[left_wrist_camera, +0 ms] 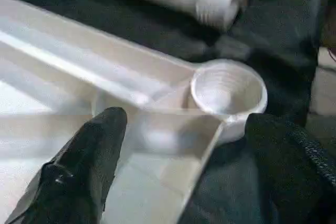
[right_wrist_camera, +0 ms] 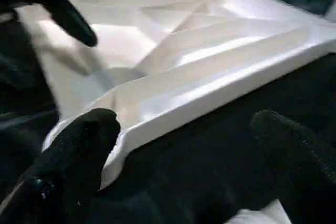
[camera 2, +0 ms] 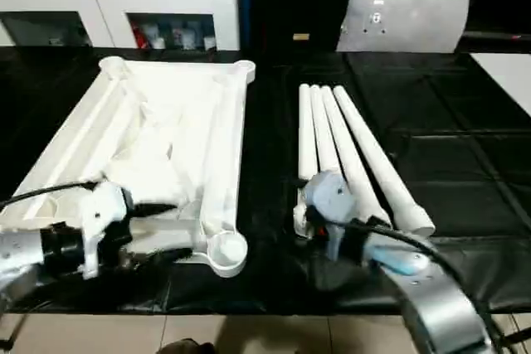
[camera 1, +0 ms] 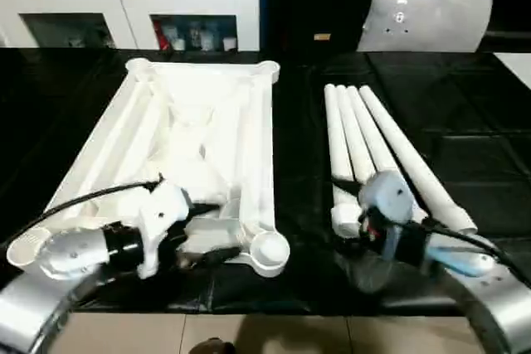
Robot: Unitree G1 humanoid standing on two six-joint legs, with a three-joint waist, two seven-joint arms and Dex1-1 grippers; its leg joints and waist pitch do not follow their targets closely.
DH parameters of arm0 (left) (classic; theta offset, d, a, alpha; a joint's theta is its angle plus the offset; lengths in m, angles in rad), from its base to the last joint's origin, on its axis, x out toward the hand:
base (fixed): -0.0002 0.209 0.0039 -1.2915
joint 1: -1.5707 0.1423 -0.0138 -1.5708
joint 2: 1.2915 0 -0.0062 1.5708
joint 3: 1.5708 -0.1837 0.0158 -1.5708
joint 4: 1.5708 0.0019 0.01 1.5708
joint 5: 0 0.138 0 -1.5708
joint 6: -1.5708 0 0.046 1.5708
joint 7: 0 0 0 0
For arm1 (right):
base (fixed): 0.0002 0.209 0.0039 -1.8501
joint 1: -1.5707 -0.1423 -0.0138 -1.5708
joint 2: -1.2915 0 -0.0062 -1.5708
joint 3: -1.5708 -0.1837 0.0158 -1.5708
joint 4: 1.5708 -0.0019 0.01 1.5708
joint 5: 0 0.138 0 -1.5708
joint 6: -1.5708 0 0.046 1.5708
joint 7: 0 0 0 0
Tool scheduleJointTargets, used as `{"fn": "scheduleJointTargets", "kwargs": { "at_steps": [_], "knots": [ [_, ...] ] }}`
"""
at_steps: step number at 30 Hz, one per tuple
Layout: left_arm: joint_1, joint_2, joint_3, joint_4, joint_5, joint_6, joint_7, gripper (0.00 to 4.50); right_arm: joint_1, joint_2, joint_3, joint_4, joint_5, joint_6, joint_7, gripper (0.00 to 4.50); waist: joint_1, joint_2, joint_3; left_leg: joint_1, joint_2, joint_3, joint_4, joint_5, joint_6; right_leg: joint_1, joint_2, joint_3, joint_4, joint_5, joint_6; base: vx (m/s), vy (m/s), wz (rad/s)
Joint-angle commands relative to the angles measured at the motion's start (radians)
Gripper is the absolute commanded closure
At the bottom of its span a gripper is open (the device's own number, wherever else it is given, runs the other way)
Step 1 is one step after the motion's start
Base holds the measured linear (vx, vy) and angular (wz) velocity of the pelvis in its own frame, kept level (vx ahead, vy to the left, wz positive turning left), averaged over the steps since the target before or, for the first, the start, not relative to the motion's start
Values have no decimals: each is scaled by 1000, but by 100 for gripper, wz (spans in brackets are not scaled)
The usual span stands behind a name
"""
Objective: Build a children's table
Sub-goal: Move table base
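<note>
The white table top (camera 1: 195,151) lies upside down, ribs up, on the black mat (camera 1: 465,155), and the left gripper (left_wrist_camera: 184,169) sits at its near end with its fingers (left_wrist_camera: 86,161) spread wide, one over the ribbed inside and one seemingly just outside the rim, beside the near round corner socket (left_wrist_camera: 228,90). Right of the top, the four white legs (camera 1: 373,155) lie side by side on the mat. The right gripper (right_wrist_camera: 197,148) hovers over the legs' near ends, fingers spread, holding nothing.
</note>
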Motion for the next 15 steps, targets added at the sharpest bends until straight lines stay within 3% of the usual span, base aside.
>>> {"fn": "scheduleJointTargets", "kwargs": {
  "at_steps": [1, 2, 3, 4, 9, 11, 12, 15],
  "knots": [
    [-30, 38, -47, 8, 46, -84, -118, 58, 0, -42, 16, -14, 30, 15, 59, 0, 1, 12, -25, 45, 90, -39, -107, -444, -37, -11, -67, 39, -98, -201, -193, 0, 0, 0],
    [-40, 43, -57, 21, 55, -91, -129, 58, 1, -51, 16, -13, 37, 23, 72, 0, 2, 6, -24, 46, 90, -39, -107, -459, -40, -9, -68, 41, -99, -216, -191, 0, 0, 0],
    [-58, 46, -71, 43, 67, -105, -144, 58, 2, -63, 16, -12, 42, 24, 87, 0, 2, 15, -24, 47, 89, -40, -108, -458, -42, -9, -69, 41, -99, -216, -191, 0, 0, 0],
    [-67, 47, -78, 56, 72, -115, -152, 58, 4, -68, 17, -11, 42, 21, 94, 0, 1, 11, -24, 47, 91, -38, -108, -456, -42, -8, -70, 42, -100, -217, -194, 0, 0, 0],
    [-143, 27, -133, 141, 117, -180, -202, 58, 2, -102, 6, -34, 69, 51, 144, 0, -1, 17, -35, 39, 92, -31, -100, -251, 43, 12, -68, 33, -85, 57, -253, 0, 0, 0],
    [-156, 35, -151, 157, 124, -186, -229, 58, 3, -121, 12, -35, 59, 46, 156, 0, -2, 17, -35, 36, 92, -29, -99, -224, 69, 17, -71, 31, -84, 92, -270, 0, 0, 0],
    [-159, 42, -160, 164, 124, -191, -243, 58, 6, -133, 17, -34, 48, 34, 159, 0, -2, 22, -38, 40, 93, -27, -96, -214, 75, 17, -70, 29, -82, 103, -277, 0, 0, 0],
    [-155, 57, -167, 169, 114, -187, -272, 58, 10, -145, 15, -38, 53, 36, 167, 0, -4, 23, -35, 42, 96, -23, -97, -222, 84, 16, -69, 27, -82, 102, -293, 0, 0, 0]
  ]
}}
